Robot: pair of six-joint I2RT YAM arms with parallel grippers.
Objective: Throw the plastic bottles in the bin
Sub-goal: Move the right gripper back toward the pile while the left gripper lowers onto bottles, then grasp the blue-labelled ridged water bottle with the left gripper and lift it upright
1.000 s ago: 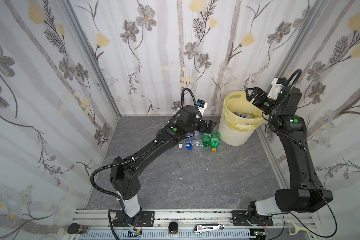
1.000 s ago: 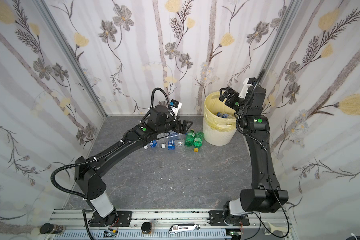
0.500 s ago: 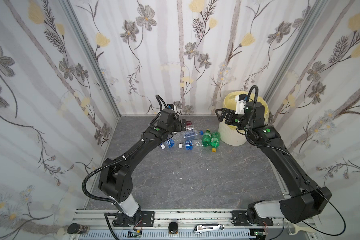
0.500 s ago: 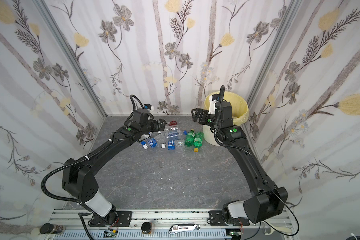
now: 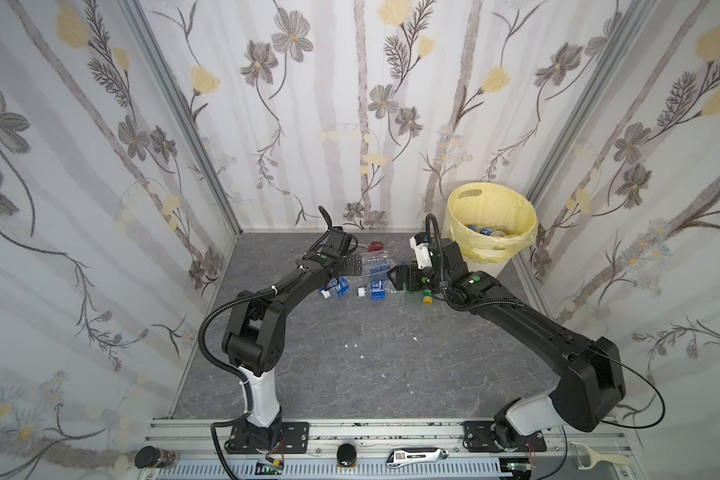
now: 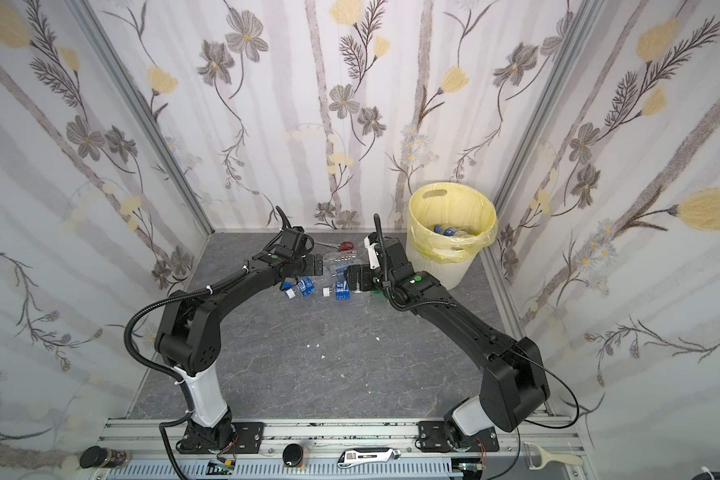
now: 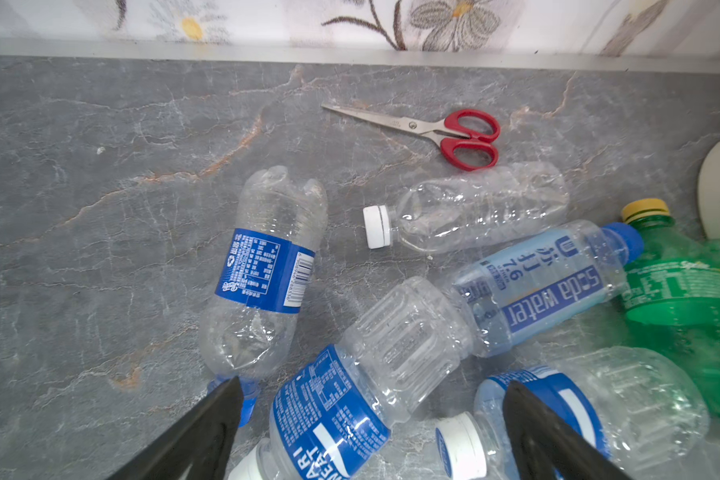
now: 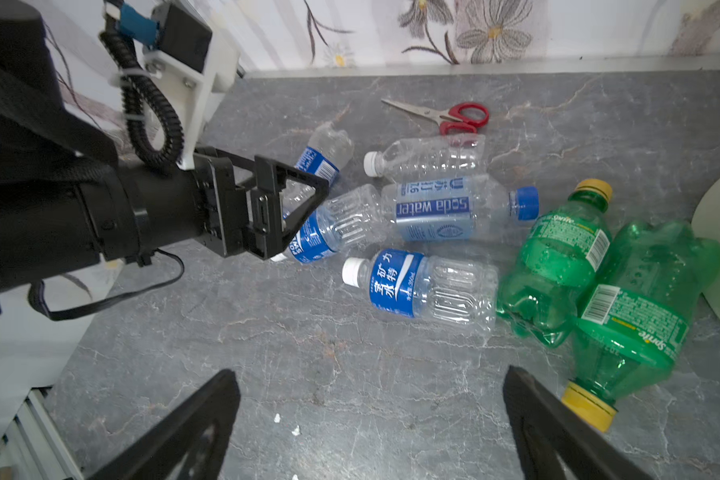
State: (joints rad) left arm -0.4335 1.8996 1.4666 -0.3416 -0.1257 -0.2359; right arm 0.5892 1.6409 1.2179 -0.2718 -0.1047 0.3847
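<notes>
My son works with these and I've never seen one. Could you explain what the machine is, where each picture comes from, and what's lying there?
These are two black robot arms, left arm and right arm, bolted to a rail. The two wide pictures come from two cameras overhead, and the two close ones from cameras on the wrists. On the grey tabletop lie plastic bottles and red-handled scissors. The bin already holds some bottles. The left gripper and right gripper are open and hold nothing.
</notes>
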